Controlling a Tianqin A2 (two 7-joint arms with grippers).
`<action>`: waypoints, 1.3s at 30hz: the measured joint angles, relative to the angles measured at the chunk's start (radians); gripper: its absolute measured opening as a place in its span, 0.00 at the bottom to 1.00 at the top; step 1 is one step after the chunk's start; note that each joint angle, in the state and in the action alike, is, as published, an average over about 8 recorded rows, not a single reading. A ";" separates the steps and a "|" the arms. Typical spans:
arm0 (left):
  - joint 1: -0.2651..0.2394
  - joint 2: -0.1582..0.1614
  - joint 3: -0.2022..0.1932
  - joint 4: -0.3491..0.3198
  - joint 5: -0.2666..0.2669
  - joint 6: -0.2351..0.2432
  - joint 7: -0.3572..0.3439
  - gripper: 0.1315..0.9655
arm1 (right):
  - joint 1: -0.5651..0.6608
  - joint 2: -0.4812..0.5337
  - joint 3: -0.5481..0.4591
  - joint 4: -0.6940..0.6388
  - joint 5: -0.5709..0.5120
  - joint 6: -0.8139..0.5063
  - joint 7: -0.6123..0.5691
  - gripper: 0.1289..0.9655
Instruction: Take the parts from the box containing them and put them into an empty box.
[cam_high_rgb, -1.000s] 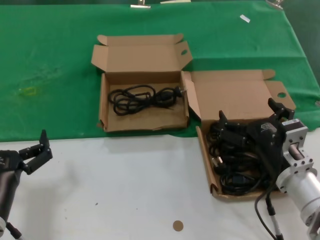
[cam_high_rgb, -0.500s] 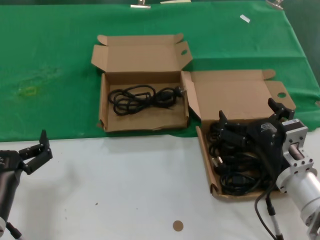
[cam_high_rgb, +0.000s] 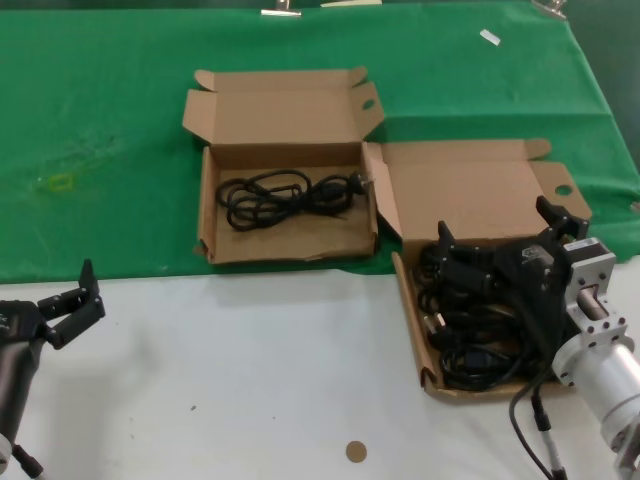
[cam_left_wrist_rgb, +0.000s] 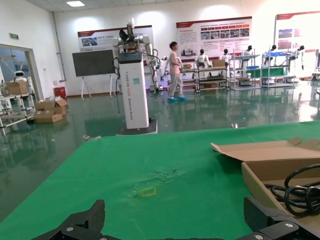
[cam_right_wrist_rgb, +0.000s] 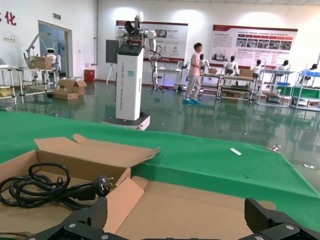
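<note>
The box containing the parts (cam_high_rgb: 411, 330) sits at the right, and a pile of black coiled cables (cam_high_rgb: 470, 335) fills it. My right gripper (cam_high_rgb: 497, 228) hangs open just over that pile, near the raised lid (cam_high_rgb: 470, 190), with nothing between its fingers. In the right wrist view the right gripper (cam_right_wrist_rgb: 177, 220) faces the lid's inside (cam_right_wrist_rgb: 200, 205). The second box (cam_high_rgb: 212, 215), with a ragged front edge, stands to the left and farther back and holds one coiled cable (cam_high_rgb: 285, 197), also visible as a cable (cam_right_wrist_rgb: 45, 187). My left gripper (cam_high_rgb: 72, 298) waits open at the near left.
A green cloth (cam_high_rgb: 100, 120) covers the far half of the table and the near half is white (cam_high_rgb: 250, 380). A small brown disc (cam_high_rgb: 356, 452) lies near the front edge. A white tag (cam_high_rgb: 489, 37) lies at the far right on the cloth.
</note>
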 joint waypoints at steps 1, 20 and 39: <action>0.000 0.000 0.000 0.000 0.000 0.000 0.000 1.00 | 0.000 0.000 0.000 0.000 0.000 0.000 0.000 1.00; 0.000 0.000 0.000 0.000 0.000 0.000 0.000 1.00 | 0.000 0.000 0.000 0.000 0.000 0.000 0.000 1.00; 0.000 0.000 0.000 0.000 0.000 0.000 0.000 1.00 | 0.000 0.000 0.000 0.000 0.000 0.000 0.000 1.00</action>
